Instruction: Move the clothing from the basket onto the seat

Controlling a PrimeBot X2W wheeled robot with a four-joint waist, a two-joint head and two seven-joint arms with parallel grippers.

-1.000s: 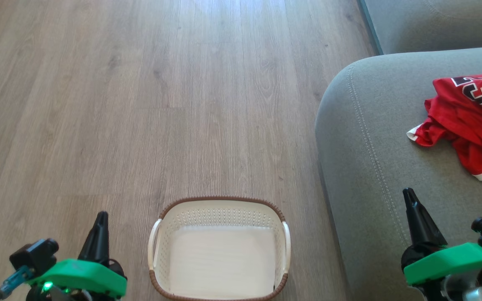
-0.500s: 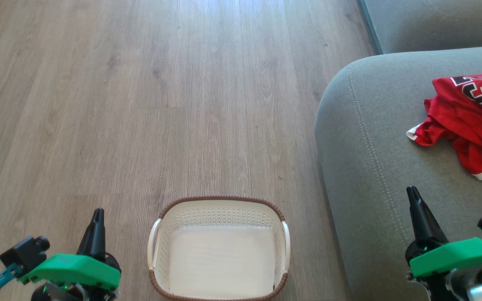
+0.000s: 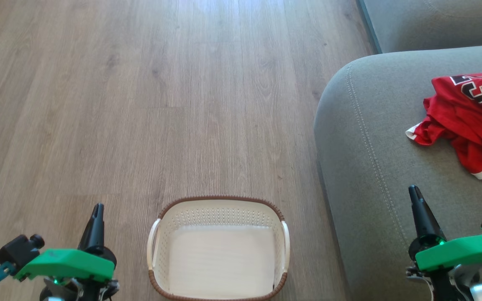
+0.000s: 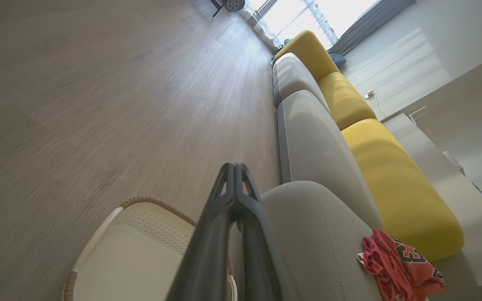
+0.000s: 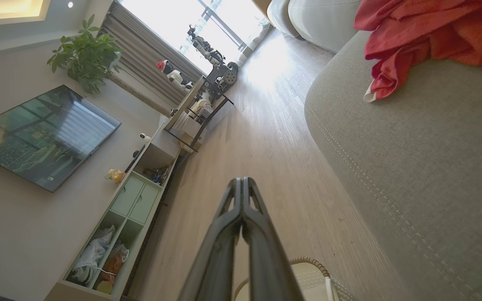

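Showing yellow cushions (image 4: 400, 184) beside the seat (image 4: 320, 234) — left wrist view.

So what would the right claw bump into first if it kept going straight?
Probably the wooden floor, just beside the seat; the right claw points past it, though depth is unclear.

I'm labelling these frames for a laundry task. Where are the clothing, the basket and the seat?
clothing (image 3: 462, 121), head view, crumpled red fabric below the number.
basket (image 3: 220, 216), head view, perforated far wall.
seat (image 3: 429, 167), head view, bare grey fabric beside the clothing.
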